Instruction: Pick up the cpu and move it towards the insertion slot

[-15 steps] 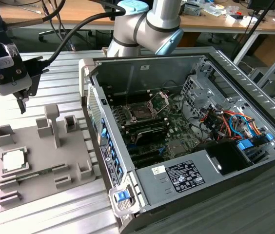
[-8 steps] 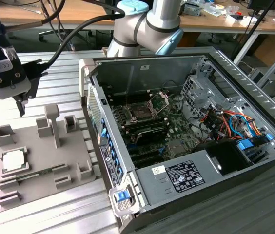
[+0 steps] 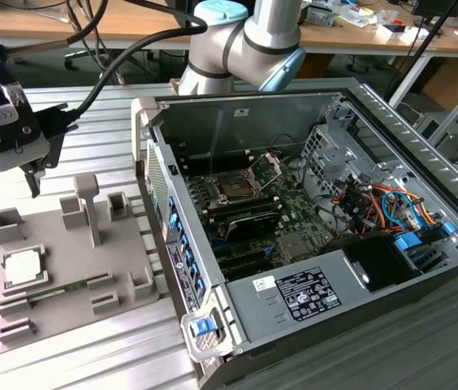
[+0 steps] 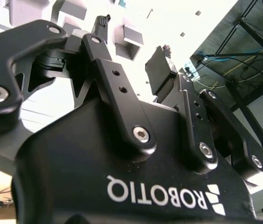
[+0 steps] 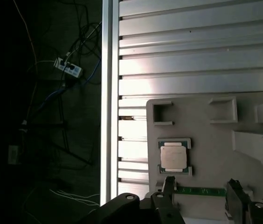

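While my tool (image 3: 7, 185) hangs released above the grey tray (image 3: 62, 244), the cpu (image 3: 24, 266) lies in a tray pocket on the ribbed metal surface (image 3: 107, 122); the insertion slot (image 3: 235, 187) is well apart inside the computer case (image 3: 245, 114), wooden desks (image 3: 115, 20) behind.

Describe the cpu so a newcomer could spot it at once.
Find the grey tray on the slatted table beside the open computer case. On its side away from the case lies the cpu, the only flat silvery square among raised grey blocks.
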Robot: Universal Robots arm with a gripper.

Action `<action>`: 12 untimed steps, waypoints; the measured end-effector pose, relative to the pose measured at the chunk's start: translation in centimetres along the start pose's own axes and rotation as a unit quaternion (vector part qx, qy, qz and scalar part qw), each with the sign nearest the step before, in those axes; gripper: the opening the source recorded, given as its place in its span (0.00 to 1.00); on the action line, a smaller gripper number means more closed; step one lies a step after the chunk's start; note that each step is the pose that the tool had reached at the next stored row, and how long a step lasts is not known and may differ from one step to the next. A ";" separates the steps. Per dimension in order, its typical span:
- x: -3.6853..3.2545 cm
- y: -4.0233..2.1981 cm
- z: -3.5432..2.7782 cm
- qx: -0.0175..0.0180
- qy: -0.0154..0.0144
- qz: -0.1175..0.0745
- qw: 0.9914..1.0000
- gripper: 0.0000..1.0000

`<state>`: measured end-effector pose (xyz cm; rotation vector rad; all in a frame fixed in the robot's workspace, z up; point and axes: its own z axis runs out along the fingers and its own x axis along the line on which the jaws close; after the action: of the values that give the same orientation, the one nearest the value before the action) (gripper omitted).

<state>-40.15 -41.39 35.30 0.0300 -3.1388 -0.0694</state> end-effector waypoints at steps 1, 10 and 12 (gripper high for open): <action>0.03 -0.07 0.01 0.000 0.000 0.000 1.000 0.54; 0.41 -0.54 0.23 0.000 0.000 0.000 1.000 0.54; 0.49 -0.60 0.28 0.000 0.000 0.000 1.000 0.54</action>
<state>-40.63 -42.00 35.00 0.0299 -3.1388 -0.0694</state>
